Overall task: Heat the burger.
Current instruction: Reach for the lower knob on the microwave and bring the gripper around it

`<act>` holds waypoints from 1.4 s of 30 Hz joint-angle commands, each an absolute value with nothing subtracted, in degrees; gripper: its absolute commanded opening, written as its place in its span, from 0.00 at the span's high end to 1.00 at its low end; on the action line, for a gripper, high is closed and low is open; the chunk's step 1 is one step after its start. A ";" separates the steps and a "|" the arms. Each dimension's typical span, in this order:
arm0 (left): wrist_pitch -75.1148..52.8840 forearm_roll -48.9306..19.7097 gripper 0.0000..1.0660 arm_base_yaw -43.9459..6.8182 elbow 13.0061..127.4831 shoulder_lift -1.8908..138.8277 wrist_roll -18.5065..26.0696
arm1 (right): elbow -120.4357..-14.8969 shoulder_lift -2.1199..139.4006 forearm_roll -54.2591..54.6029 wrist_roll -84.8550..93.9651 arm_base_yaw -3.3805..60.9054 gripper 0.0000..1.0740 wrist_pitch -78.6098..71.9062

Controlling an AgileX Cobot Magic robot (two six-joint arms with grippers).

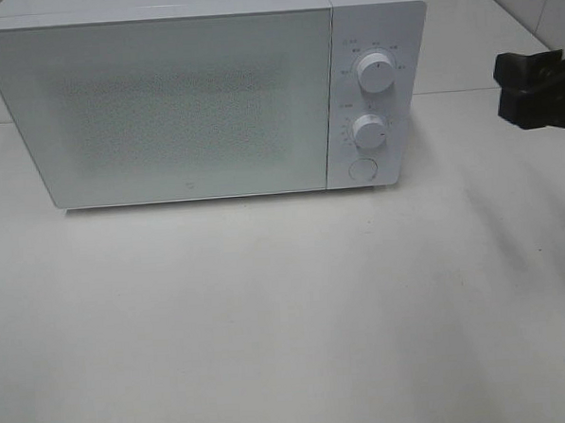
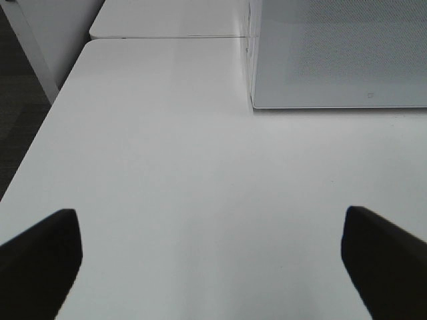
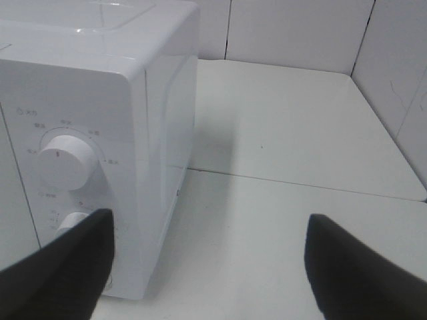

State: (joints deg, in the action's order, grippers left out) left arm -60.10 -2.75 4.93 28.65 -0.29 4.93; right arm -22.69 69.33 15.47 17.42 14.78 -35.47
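Note:
The burger is out of view in every frame. A white microwave (image 1: 163, 104) stands at the back of the table with its door shut; two round knobs (image 1: 376, 74) and a round button (image 1: 362, 168) sit on its right panel. My right gripper (image 1: 506, 87) hovers to the right of that panel, open and empty. In the right wrist view its black fingers (image 3: 67, 267) frame the microwave's right side (image 3: 167, 133). My left gripper (image 2: 210, 223) is open over bare table, in front of the microwave's lower left corner (image 2: 257, 103), with nothing between its fingers (image 2: 40, 260).
The white table (image 1: 288, 315) stretches in front of the microwave. A seam (image 2: 167, 37) joins it to a second table behind. The table's left edge (image 2: 40, 133) drops to a dark floor. Tiled walls (image 3: 300, 33) close off the back right.

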 commanded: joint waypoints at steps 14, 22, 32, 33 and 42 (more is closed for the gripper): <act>-59.59 -2.52 0.08 4.93 28.53 -1.66 4.93 | -22.86 85.37 38.45 27.33 35.41 0.29 -59.53; -59.59 -2.52 0.08 4.93 28.53 -1.66 4.93 | -24.29 92.53 45.61 26.70 40.45 0.29 -63.83; -59.59 -2.52 0.08 4.93 28.53 -1.66 4.93 | -30.65 100.78 45.95 26.01 41.14 0.29 -63.83; -59.59 -2.52 0.08 4.93 28.53 -1.66 4.93 | -30.65 100.78 45.95 26.01 41.14 0.29 -63.83; -59.59 -2.52 0.08 4.93 28.53 -1.66 4.93 | -37.30 107.43 45.89 25.67 40.74 0.29 -63.83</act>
State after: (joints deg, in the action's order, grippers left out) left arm -60.10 -2.75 4.93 28.65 -0.29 4.93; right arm -36.04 106.74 46.18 25.78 40.97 -63.08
